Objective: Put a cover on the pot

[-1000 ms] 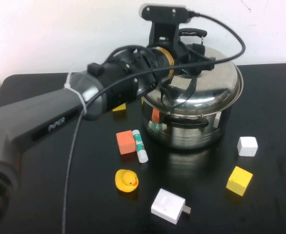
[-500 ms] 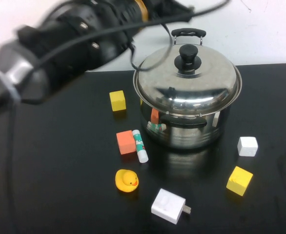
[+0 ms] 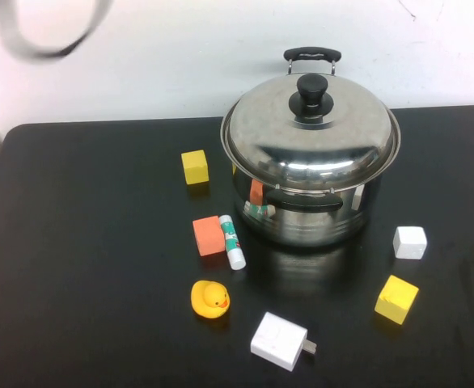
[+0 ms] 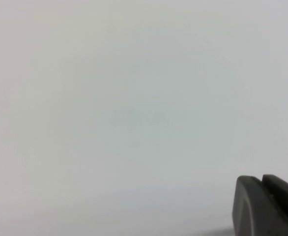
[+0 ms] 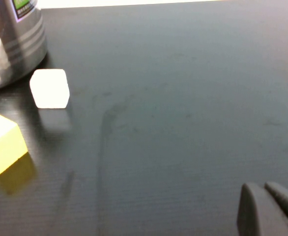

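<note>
The steel pot stands at the back middle of the black table, with its domed steel lid and black knob seated on it. Neither gripper shows in the high view; only a blurred loop of cable is at the top left. My left gripper is shut and empty, facing a blank white wall. My right gripper is shut and empty, low over the table to the right of the pot, whose wall shows in the right wrist view.
Left of the pot lie a yellow cube, an orange cube and a glue stick. In front are a rubber duck and a white charger. At the right are a white cube and a yellow cube.
My left arm has lifted off the lid's knob and swung up and left out of the high view. The lid stays on the pot.
</note>
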Tool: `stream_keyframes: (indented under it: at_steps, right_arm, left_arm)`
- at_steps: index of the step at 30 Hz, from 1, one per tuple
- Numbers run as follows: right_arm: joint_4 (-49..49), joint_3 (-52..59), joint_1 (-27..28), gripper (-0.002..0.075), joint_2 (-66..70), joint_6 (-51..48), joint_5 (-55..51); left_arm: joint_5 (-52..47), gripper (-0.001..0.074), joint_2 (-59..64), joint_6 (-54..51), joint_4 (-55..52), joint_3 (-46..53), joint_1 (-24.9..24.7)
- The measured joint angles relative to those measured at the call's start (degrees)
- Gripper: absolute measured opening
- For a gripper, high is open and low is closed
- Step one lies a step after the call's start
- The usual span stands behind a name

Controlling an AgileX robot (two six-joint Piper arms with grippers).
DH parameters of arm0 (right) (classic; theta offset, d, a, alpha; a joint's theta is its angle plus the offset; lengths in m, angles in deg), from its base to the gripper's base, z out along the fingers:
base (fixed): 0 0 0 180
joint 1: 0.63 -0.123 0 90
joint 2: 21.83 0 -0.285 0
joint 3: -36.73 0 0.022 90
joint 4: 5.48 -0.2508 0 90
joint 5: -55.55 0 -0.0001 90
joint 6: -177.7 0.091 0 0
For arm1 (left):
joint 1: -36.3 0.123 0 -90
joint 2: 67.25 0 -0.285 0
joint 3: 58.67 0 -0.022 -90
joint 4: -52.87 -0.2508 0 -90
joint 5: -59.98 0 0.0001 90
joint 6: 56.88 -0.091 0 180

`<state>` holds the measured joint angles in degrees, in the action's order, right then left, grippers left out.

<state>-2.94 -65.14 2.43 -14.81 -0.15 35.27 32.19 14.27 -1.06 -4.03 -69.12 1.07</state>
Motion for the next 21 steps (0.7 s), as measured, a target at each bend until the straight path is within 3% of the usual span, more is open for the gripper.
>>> stream_keyframes:
  at_steps: [10, 21]
  right_arm:
    - [0.00, 0.00, 0.00, -0.0002, 0.00, 0.00, 0.00]
    - [0.00, 0.00, 0.00, -0.0002, 0.00, 0.00, 0.00]
  left_arm:
    - [1.23, 0.0000, -23.03, -1.94, 2.91, 24.98, 0.00]
    - [3.86, 0.0000, -34.32, -2.28, 2.68, 36.75, 0.00]
